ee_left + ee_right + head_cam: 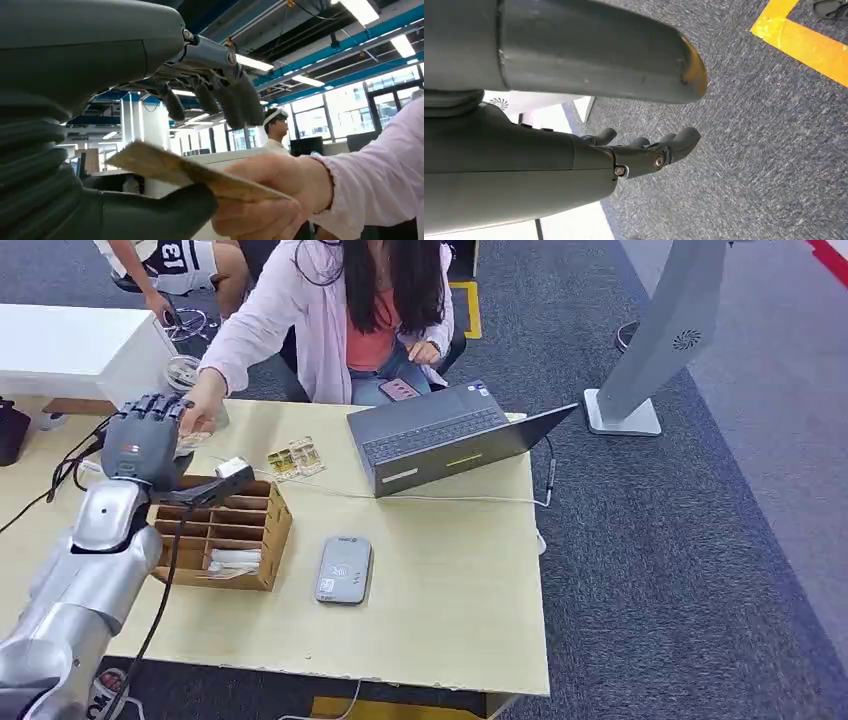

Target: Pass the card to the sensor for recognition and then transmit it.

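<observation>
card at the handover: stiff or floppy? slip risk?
Probably stiff: the card juts straight out, unsagging, from the person's hand. Likely light, being so thin. Slip looks possible: it lies on the left hand's thumb, the fingers open above.

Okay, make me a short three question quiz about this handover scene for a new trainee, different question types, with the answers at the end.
1. True or false: the card reader lies on the table between the wooden box and the laptop.
2. Who has fingers on the card? A) the person's hand B) nobody C) the right hand
3. Fill in: the left hand is raised over the far corner of the wooden ____.

Key: 1 false, it lies in front of the laptop, beside the box; 2 A; 3 box.
</observation>
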You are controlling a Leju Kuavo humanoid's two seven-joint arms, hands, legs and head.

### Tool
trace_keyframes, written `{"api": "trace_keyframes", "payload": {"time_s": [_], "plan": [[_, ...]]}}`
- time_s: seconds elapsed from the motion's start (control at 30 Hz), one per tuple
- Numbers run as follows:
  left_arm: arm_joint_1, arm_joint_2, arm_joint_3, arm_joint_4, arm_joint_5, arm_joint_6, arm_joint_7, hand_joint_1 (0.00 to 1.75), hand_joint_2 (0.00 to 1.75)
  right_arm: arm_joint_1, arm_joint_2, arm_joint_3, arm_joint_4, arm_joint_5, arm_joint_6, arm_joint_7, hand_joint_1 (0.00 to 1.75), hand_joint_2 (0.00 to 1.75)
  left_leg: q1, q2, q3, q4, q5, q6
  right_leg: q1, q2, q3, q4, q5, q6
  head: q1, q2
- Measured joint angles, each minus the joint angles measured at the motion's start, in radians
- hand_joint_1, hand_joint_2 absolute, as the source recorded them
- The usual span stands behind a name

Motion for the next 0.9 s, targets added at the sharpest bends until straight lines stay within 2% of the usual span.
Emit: {"api": "trace_keyframes", "payload": {"time_s": [0.57, 0.6, 0.73, 0.9], "plan": [[0.002, 0.002, 0.000, 0.002, 0.005, -0.001, -0.016, 1.75, 1.75, 0.000, -0.001, 0.000, 0.000, 0.003, 0.006, -0.008, 0.00, 0.00, 0.000, 0.000, 0.000, 0.000, 0.000, 0.000, 0.000, 0.000, 0.000, 0.000, 0.000, 0.000, 0.000, 0.000], [0.002, 0.002, 0.000, 0.002, 0.006, -0.001, -0.016, 1.75, 1.75, 0.000, -0.001, 0.000, 0.000, 0.003, 0.006, -0.008, 0.00, 1.75, 0.000, 0.000, 0.000, 0.000, 0.000, 0.000, 0.000, 0.000, 0.000, 0.000, 0.000, 0.000, 0.000, 0.000], [0.004, 0.003, 0.000, 0.002, 0.017, 0.000, -0.019, 1.75, 1.75, 0.000, -0.002, 0.000, 0.000, 0.005, 0.006, -0.011, 0.00, 1.75, 0.000, 0.000, 0.000, 0.000, 0.000, 0.000, 0.000, 0.000, 0.000, 0.000, 0.000, 0.000, 0.000, 0.000], [0.020, -0.006, 0.000, 0.002, 0.039, 0.021, -0.071, 1.75, 1.75, 0.000, -0.002, 0.000, 0.000, 0.010, 0.002, -0.017, 0.00, 1.75, 0.000, 0.000, 0.000, 0.000, 0.000, 0.000, 0.000, 0.000, 0.000, 0.000, 0.000, 0.000, 0.000, 0.000]]}}
